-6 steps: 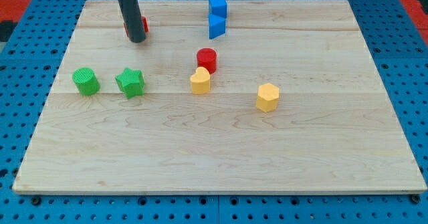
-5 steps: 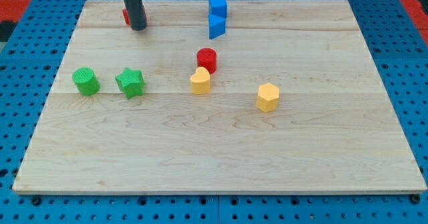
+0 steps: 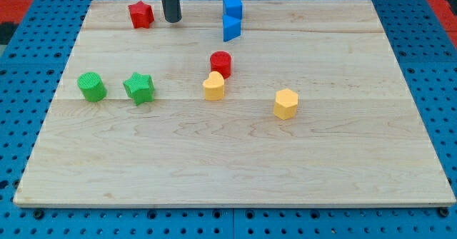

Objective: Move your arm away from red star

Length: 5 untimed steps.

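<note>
The red star [image 3: 141, 14] lies in the far left part of the wooden board [image 3: 235, 168], close to the far edge. My tip [image 3: 172, 20] stands just to the right of it, apart from it, with a narrow strip of bare wood between them. The star shows completely, nothing covers it.

To do this step well, I judge that the tip should go on to the right or toward the near side, so the gap to the star grows. It should not go too far right along the far edge, because the two blue blocks [image 3: 231, 18] stand there, one behind the other, and a push would disturb them. A path toward the near side and a little right looks free for some way, until the red cylinder [image 3: 221, 63] and the yellow block [image 3: 213, 86] that touches it on the near side. The green cylinder [image 3: 91, 86], the green star [image 3: 138, 88] and the yellow hexagonal block [image 3: 285, 103] are well apart from the tip.

The rod comes down from the top of the view, almost upright, and only its lower part shows. The arm has no pincer, so there is nothing to open or close; the rod ends in the bare tip, which touches no block.
</note>
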Motion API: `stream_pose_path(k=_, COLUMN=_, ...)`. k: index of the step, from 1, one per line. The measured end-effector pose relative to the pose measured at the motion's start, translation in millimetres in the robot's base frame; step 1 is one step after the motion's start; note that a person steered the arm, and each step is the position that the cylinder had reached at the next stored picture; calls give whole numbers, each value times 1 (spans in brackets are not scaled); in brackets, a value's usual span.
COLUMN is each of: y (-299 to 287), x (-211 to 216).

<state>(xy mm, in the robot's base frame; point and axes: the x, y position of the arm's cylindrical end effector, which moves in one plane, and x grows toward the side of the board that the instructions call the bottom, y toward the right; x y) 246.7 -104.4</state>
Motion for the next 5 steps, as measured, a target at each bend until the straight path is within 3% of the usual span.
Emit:
stream_pose_path(k=2, y=2, x=-14)
stream_pose_path(k=3, y=25, x=-40)
stream_pose_path(k=5, y=59, x=-51)
